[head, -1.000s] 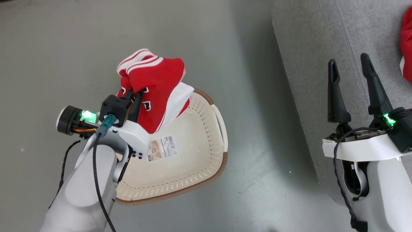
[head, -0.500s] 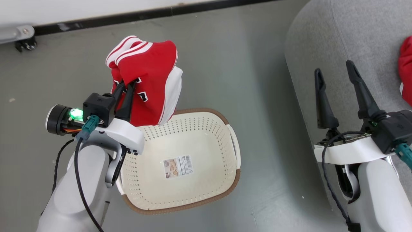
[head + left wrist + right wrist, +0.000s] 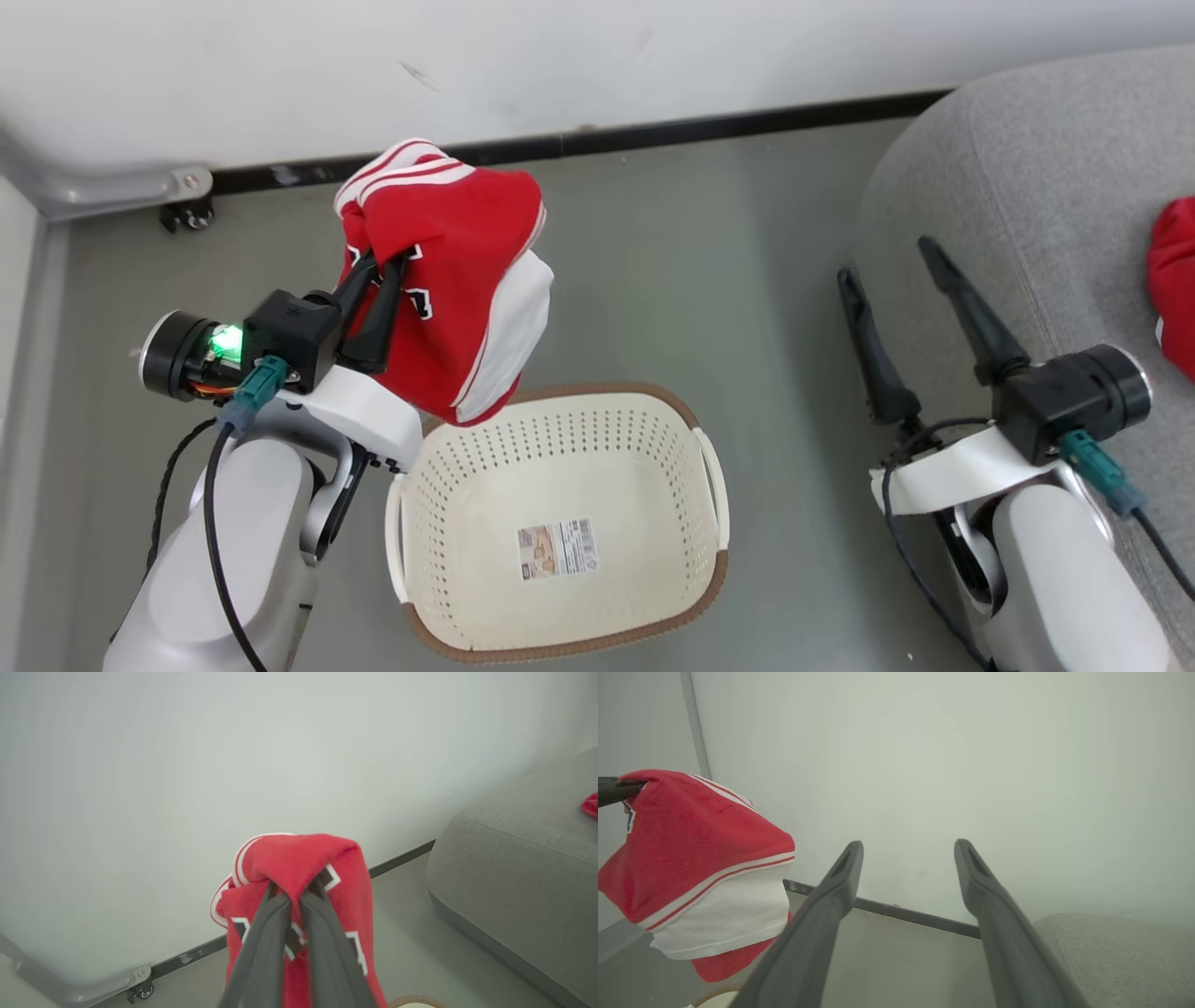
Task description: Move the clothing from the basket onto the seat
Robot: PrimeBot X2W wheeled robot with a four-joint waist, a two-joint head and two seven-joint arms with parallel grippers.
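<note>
The left end effector (image 3: 385, 263), centre left in the head view, is clamped on a red garment (image 3: 467, 271) hanging above the far rim of the basket (image 3: 560, 646). The right end effector (image 3: 885, 259), lower right, has its fingers apart and empty at the edge of the seat (image 3: 1027, 159). A cropped red item (image 3: 1174, 280), probably clothing, lies on the seat.

A grey-green floor (image 3: 653, 243) carries everything. A cream-white perforated laundry basket (image 3: 420, 532) with a brown rim stands upright on it toward the near edge, mouth up, with a paper label (image 3: 558, 549) stuck flat on its bottom. Along the floor's right side sits a large grey fabric seat (image 3: 1027, 159), apart from the basket. Its rounded corner reaches close to the far edge, where a black skirting strip (image 3: 728, 123) meets the wall. A red garment (image 3: 1178, 280) lies on the seat, cut off by the picture's right edge. At the floor's far left corner a small black caster (image 3: 187, 217) rests under a grey metal bar.
</note>
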